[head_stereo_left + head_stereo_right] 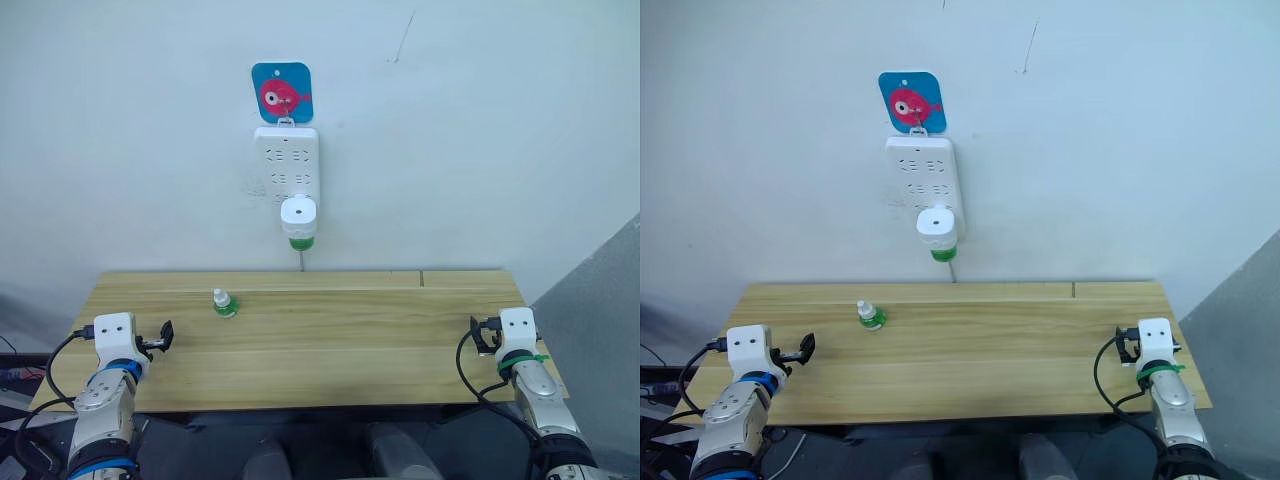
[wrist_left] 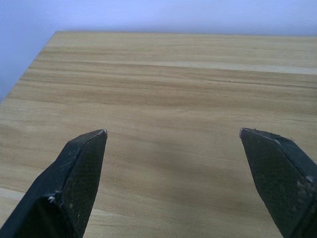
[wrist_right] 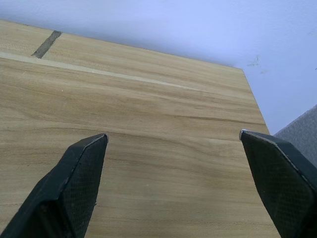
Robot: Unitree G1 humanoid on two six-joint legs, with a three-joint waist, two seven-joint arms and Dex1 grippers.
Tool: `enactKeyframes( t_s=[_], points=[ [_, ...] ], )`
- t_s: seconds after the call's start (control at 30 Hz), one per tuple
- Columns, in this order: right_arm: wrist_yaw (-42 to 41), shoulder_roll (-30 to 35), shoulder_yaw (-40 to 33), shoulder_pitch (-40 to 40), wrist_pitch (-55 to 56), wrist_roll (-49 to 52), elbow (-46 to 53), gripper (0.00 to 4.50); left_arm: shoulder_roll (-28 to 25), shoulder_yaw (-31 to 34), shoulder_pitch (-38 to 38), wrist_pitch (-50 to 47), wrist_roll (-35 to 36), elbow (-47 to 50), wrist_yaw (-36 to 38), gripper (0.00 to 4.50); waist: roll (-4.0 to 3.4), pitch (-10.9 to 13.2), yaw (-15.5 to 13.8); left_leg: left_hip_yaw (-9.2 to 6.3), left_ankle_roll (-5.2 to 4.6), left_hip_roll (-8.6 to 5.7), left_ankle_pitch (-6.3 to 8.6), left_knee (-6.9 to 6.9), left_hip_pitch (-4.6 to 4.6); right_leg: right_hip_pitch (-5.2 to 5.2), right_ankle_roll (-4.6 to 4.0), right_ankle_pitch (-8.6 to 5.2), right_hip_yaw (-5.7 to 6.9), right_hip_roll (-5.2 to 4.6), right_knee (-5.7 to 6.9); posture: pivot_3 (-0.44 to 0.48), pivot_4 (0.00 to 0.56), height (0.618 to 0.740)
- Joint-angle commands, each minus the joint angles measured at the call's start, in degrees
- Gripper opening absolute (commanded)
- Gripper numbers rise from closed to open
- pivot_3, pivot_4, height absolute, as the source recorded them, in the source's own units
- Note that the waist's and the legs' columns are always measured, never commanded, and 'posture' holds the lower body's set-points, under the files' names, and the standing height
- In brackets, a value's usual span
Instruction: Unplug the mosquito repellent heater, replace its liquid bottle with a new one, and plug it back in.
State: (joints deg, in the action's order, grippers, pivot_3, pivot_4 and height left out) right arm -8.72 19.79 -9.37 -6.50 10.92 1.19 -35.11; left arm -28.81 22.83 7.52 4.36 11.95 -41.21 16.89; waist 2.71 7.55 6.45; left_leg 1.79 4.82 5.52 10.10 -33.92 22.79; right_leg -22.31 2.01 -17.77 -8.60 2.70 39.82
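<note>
The white mosquito repellent heater is plugged into the bottom of a white power strip on the wall, with a green-collared liquid bottle hanging beneath it. A small clear bottle with a green base stands on the wooden table, toward the back left. My left gripper hovers open at the table's left front, well short of that bottle. My right gripper is open at the table's right front edge. Both hold nothing; in the wrist views the left fingers and right fingers are spread wide.
A blue square hook with a pink fish holds the power strip on the white wall. A cable drops from the strip behind the table. A grey panel stands right of the table.
</note>
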Motion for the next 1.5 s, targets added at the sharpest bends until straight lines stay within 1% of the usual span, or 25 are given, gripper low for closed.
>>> enactKeyframes(
  t_s=[0.03, 0.13, 0.5, 0.7, 0.73, 0.9, 0.97, 1.07, 1.17, 1.23, 1.33, 1.4, 1.43, 1.47, 1.5],
  points=[
    [0.03, 1.01, -0.75, -0.34, 0.63, 0.16, 1.74, 4.46, -1.50, -0.80, -0.12, -0.17, -1.65, 1.06, -1.16, 4.50, 0.00, 0.00, -0.01, 0.00, 0.00, 0.00, 0.00, 0.00, 0.00, 0.00, 0.00, 0.00, 0.00, 0.00, 0.00, 0.031, 0.138, 0.740],
    [0.11, 1.27, -1.01, -0.69, 0.40, 0.30, 1.80, 4.46, -0.53, 0.32, -0.51, 0.75, 0.00, 2.08, -0.06, 4.50, 0.01, 0.12, -0.02, 0.00, 0.00, 0.00, 0.00, 0.00, 0.00, 0.00, 0.00, 0.00, 0.00, 0.00, 0.00, 0.033, 0.141, 0.740],
    [0.37, 1.15, -0.92, -0.17, 0.15, 0.28, 2.46, 4.46, -0.42, 0.86, -0.90, 0.14, 1.56, 3.01, 1.07, 4.50, 0.03, 0.65, -0.14, 0.00, 0.01, 0.01, 0.00, 0.00, 0.03, -0.01, -0.02, -0.01, 0.00, -0.01, -0.05, 0.031, 0.154, 0.740],
    [0.39, 0.76, -0.77, 0.19, -0.29, 0.34, 3.42, 4.46, -0.66, 0.77, -2.20, -0.70, 2.05, 5.28, 1.50, 4.50, 0.00, 0.93, -0.21, 0.00, 0.02, 0.02, 0.01, 0.01, 0.06, -0.01, -0.03, -0.02, 0.00, -0.02, -0.11, 0.032, 0.159, 0.740],
    [0.39, 0.67, -0.73, 0.27, -0.37, 0.34, 3.60, 4.46, -0.76, 0.85, -2.48, -0.92, 2.17, 5.74, 1.58, 4.50, -0.01, 0.95, -0.21, 0.00, 0.03, 0.02, 0.02, 0.01, 0.05, -0.01, -0.03, -0.02, 0.00, -0.02, -0.12, 0.036, 0.168, 0.740],
    [-0.30, 0.46, -0.53, 0.71, -0.70, 0.63, 5.18, 4.46, -1.70, 1.54, -4.82, -2.51, 3.21, 10.22, 2.79, 4.50, 0.02, 1.64, -0.39, 0.00, 0.05, 0.04, 0.03, 0.03, 0.09, 0.00, -0.04, -0.02, 0.00, -0.03, -0.25, 0.040, 0.175, 0.740],
    [-1.74, 0.76, -0.04, 1.17, -1.05, 0.78, 7.10, 4.46, -1.78, 2.73, -6.54, -4.48, 5.51, 14.75, 4.17, 4.50, 0.01, 1.85, -0.41, 0.01, 0.05, 0.05, 0.04, 0.04, 0.14, -0.02, -0.06, -0.03, -0.01, -0.03, -0.31, 0.040, 0.175, 0.740],
    [-6.42, 1.82, 1.25, 2.47, -3.45, 1.87, 14.11, 4.46, -2.45, 4.46, -10.57, -9.96, 11.13, 27.71, 7.84, 4.50, 0.01, 2.40, -0.62, 0.00, 0.09, 0.10, 0.06, 0.07, 0.18, -0.02, -0.06, -0.03, 0.01, -0.06, -0.39, 0.065, 0.190, 0.740],
    [-13.77, 3.53, 3.11, 2.76, -8.08, 5.35, 24.63, 4.46, -5.85, 5.08, -13.87, -17.83, 18.15, 42.82, 13.38, 4.50, -0.02, 3.30, -1.42, -0.02, 0.15, 0.14, 0.10, 0.09, 0.21, -0.04, -0.08, -0.04, -0.03, -0.08, -0.41, 0.074, 0.210, 0.740],
    [-17.17, 4.24, 3.57, 1.97, -11.46, 8.39, 30.54, 4.46, -8.38, 4.95, -13.46, -22.87, 22.19, 48.96, 15.55, 4.50, -0.23, 4.00, -1.91, -0.09, 0.15, 0.15, 0.09, 0.09, 0.21, -0.03, -0.21, -0.11, -0.09, -0.09, -0.42, 0.075, 0.223, 0.740],
    [-22.00, 5.24, 5.20, 0.03, -18.15, 13.43, 40.29, 4.46, -12.16, 3.20, -8.38, -29.98, 27.23, 54.17, 17.63, 4.50, -0.47, 4.93, -2.86, -0.11, 0.15, 0.08, 0.09, 0.06, 0.19, -0.02, -0.22, -0.12, -0.10, -0.09, -0.44, 0.072, 0.236, 0.740],
    [-23.26, 5.39, 6.66, -2.75, -23.70, 16.38, 46.74, 4.46, -12.95, 0.24, -1.95, -32.61, 28.26, 54.67, 18.12, 4.50, -0.55, 5.63, -3.47, -0.12, 0.15, 0.05, 0.09, 0.05, 0.22, -0.03, -0.21, -0.12, -0.01, -0.07, -0.48, 0.049, 0.253, 0.740],
    [-23.62, 5.43, 7.40, -4.09, -26.03, 17.41, 49.32, 4.50, -12.76, -1.27, 1.56, -33.48, 28.43, 54.41, 18.13, 4.20, -0.61, 5.94, -3.74, -0.12, 0.15, 0.04, 0.09, 0.05, 0.22, -0.02, -0.21, -0.12, 0.01, -0.07, -0.52, 0.049, 0.253, 0.740],
    [-23.76, 5.46, 7.81, -5.01, -27.85, 18.04, 51.00, 4.50, -12.56, -2.16, 3.97, -34.21, 28.45, 54.09, 18.20, 4.09, -0.63, 6.14, -3.95, -0.13, 0.15, 0.01, 0.09, 0.04, 0.31, -0.08, -0.14, -0.08, 0.09, -0.06, -0.56, 0.041, 0.258, 0.740],
    [-23.78, 5.49, 8.12, -5.72, -29.28, 18.46, 52.26, 4.50, -12.33, -2.90, 6.06, -34.93, 28.51, 53.58, 18.39, 3.85, -0.63, 6.18, -4.10, -0.14, 0.15, 0.01, 0.09, -0.01, 0.59, -0.33, 0.02, 0.01, 0.11, -0.04, -0.59, 0.041, 0.258, 0.740]
  ],
)
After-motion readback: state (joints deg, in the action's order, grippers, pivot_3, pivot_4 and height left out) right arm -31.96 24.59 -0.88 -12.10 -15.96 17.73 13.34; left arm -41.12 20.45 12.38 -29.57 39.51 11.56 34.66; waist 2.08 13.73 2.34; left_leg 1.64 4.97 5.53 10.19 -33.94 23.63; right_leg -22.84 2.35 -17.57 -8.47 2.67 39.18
